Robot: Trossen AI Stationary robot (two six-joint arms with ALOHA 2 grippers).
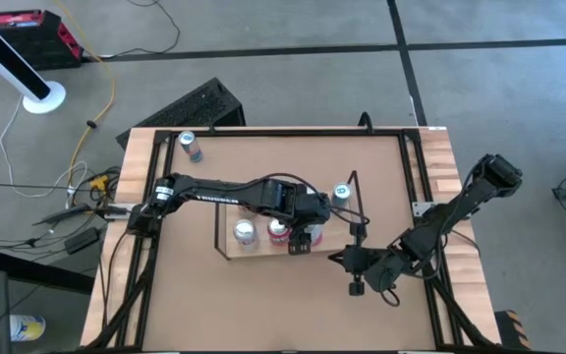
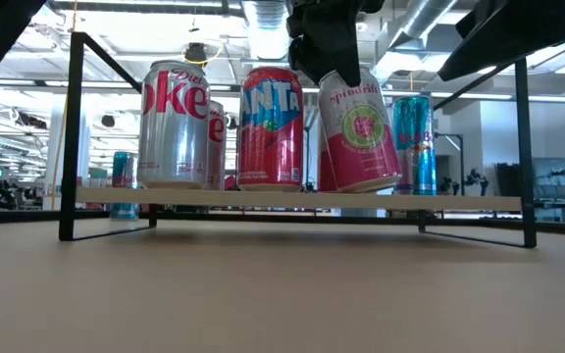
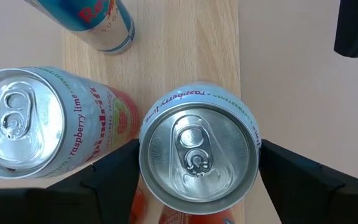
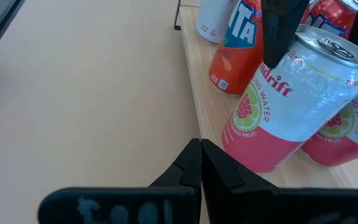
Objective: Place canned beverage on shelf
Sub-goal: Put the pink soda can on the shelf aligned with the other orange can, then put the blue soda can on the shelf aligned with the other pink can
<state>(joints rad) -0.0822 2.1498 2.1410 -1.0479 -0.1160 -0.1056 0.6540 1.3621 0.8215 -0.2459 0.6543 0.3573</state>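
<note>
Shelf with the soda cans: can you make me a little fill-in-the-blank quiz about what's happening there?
1. The claw gripping the tilted Spindrift can belongs to the ____ arm.
2. On the shelf, the can between the Diet Coke can and the Spindrift can reads ____.
3. The right claw, waiting beside the shelf, is ____.
Missing words: left; Fanta; shut.

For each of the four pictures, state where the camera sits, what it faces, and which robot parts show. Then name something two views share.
High: overhead, facing down; both arms, wooden shelf.
Low: table height, level; left gripper above cans.
Left wrist: over the pink-and-white Spindrift can; its fingers flank it.
Right wrist: beside the shelf; shut right gripper.
Shared: the Spindrift can, tilted in low and right wrist views.
</note>
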